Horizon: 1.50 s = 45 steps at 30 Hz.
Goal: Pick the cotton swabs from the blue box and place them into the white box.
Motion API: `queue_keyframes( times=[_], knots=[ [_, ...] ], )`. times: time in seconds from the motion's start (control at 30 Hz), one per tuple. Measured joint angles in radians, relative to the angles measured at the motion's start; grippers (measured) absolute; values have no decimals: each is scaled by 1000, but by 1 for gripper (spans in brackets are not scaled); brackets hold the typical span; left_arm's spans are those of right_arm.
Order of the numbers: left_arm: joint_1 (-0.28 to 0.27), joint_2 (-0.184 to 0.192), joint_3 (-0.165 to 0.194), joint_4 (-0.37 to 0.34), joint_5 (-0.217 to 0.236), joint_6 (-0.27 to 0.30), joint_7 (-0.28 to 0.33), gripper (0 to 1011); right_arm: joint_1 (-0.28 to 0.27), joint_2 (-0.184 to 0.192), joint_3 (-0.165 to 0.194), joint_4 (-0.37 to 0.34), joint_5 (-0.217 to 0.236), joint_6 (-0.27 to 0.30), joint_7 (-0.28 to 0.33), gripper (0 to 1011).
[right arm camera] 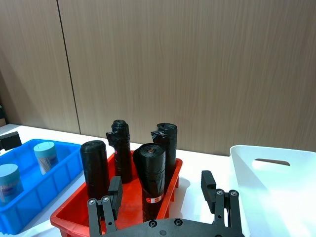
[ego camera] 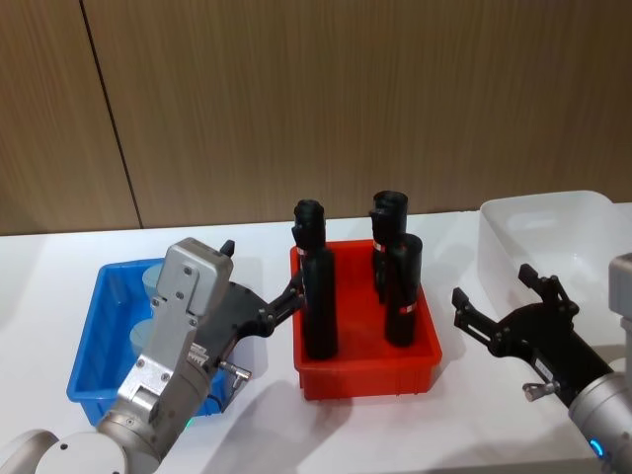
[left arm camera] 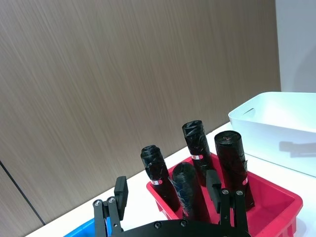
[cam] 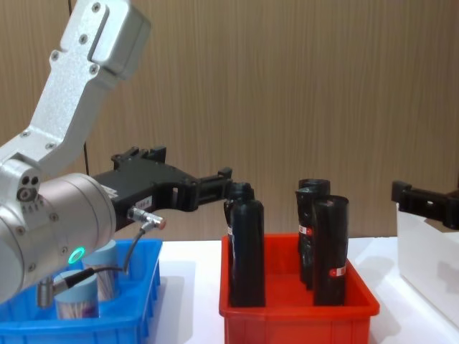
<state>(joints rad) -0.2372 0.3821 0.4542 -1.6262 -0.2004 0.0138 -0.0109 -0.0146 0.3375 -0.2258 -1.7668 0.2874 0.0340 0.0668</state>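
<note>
Vertically standing cotton swabs [right arm camera: 45, 157], lids upward, blue box [ego camera: 89, 341]

Before me, swab jars [right arm camera: 45, 157] sit in the left bin [ego camera: 87, 383], rolls of black plastic bags in the middle bin [ego camera: 365, 380], a tub [ego camera: 551, 225] at right.

A wall of brown wood-grain panels [ego camera: 375, 99] stood behind the work, its fine grain running up and down. A thin dark seam [ego camera: 109, 114] parted two of the panels. A plain pale wall section [left arm camera: 296, 44] adjoined the panelling at one end. Below, a smooth white tabletop [ego camera: 59, 262] met the wall, and soft grey shadows lay on it under even light.
</note>
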Motion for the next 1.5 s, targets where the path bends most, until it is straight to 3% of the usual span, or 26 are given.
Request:
queue_keyframes(
  times=[1.5],
  knots=[
    [0,0,0,0,0,0,0,1004,0,0,0,0,0,0,0,1002]
  ],
)
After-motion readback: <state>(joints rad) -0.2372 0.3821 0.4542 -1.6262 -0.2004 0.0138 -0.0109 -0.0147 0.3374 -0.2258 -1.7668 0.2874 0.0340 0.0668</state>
